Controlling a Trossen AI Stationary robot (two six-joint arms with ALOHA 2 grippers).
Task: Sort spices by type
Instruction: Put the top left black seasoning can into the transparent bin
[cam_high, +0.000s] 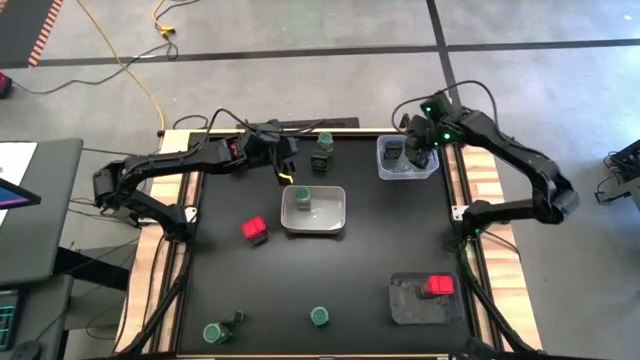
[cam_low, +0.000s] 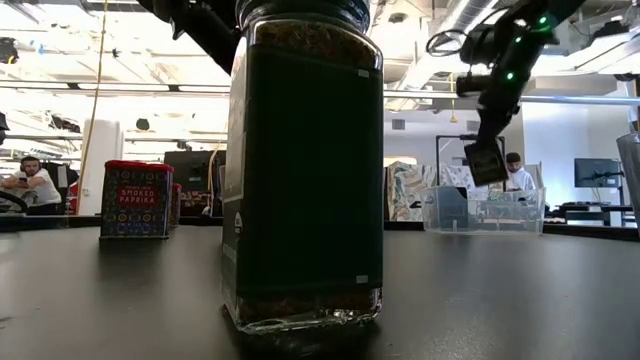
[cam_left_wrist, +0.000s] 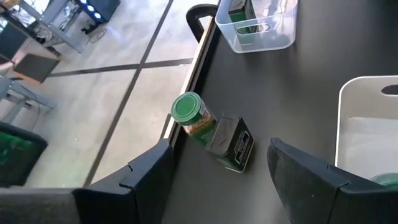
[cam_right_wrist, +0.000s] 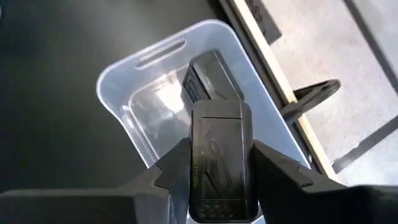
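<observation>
Black table (cam_high: 360, 270): three trays; right end effector (cam_right_wrist: 219, 167) pinches one dark tin (cam_right_wrist: 219, 158); left end effector (cam_left_wrist: 217, 174) spread.

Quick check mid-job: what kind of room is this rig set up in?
Probably a robotics lab or workshop, not a kitchen: bare concrete floor with taped lines, a yellow cable trailing across it, and people at desks with monitors under open ceiling ducts.

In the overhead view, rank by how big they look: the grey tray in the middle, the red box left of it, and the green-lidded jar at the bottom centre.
1. Grey tray
2. Red box
3. Green-lidded jar, only slightly smaller than the box
</observation>
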